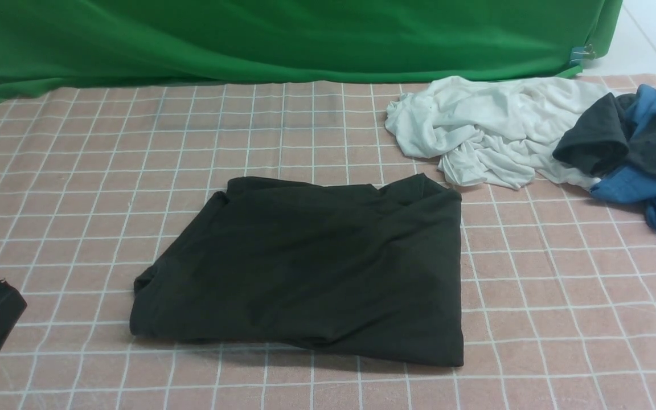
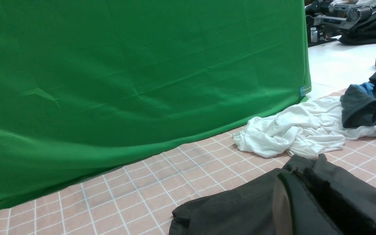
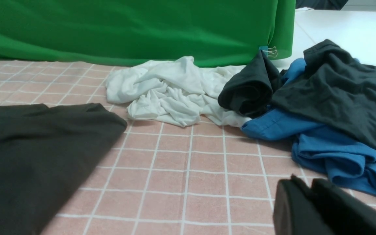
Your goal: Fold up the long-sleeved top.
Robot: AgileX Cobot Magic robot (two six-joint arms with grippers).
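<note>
Our left gripper (image 2: 308, 202) is raised above the near left corner of the desk (image 1: 561, 319), its dark jaws pressed together with no cloth between them. In the left wrist view its black fingers (image 2: 286, 205) fill the foreground, just in front of a rumpled edge of the long-sleeved top (image 2: 227, 209).

Our right gripper (image 3: 308, 209) shows only in its own wrist camera, where two black fingertips (image 3: 289, 209) hang above bare desk. They stand close side by side with nothing caught between them; whether a slit remains between them we cannot tell.

The long-sleeved top (image 1: 316, 267) lies in the middle of the desk, folded into a compact, roughly rectangular black bundle (its far corners a little uneven, its near edge casting a thin shadow). Neither gripper touches it in the front view.

Beyond it, toward the far right, a crumpled white garment (image 1: 487, 131) is heaped, almost touching the black bundle. Against its right side lies a charcoal-grey garment (image 1: 607, 136), draped over a blue garment (image 1: 630, 188) that spills toward the desk's right edge.

The desk wears a pink cloth crossed by white grid lines. A green backdrop (image 1: 282, 40) hangs along the far side, its hem resting on the cloth and a small clip (image 1: 581, 54) fastened at its right corner.
</note>
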